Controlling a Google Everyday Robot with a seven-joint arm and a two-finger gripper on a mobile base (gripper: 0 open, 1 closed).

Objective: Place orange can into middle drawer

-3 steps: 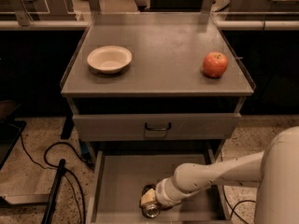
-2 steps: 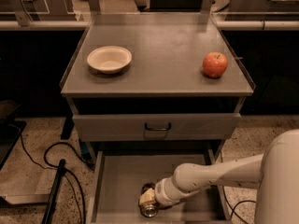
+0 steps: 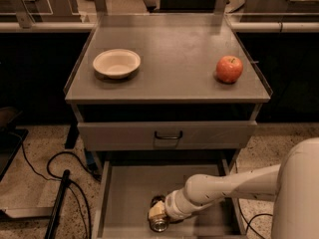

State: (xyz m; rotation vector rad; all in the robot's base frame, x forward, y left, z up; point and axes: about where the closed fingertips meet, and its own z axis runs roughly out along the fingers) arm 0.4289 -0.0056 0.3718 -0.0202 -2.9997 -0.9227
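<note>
The orange can (image 3: 159, 224) lies low in the open middle drawer (image 3: 127, 193), close to its front edge and a little left of centre, with its shiny silver end turned up toward the camera. The gripper (image 3: 158, 214) is right on it, reaching in from the right. Whether it is clamped on the can or has let go, you cannot tell from here. Expect the can to be light, thin-walled and slick. It will dent if squeezed hard and will likely roll on the flat drawer floor if released on its side, so take it across the middle of the body, not at the ends. The drawer floor around it looks bare, and its low side walls are well apart from the can. Above the gripper hangs the closed drawer front (image 3: 168, 135) with its black handle, so lift out with care. The apple (image 3: 229, 68) and the bowl (image 3: 116, 63) sit on the cabinet top (image 3: 174, 49), out of the way.
</note>
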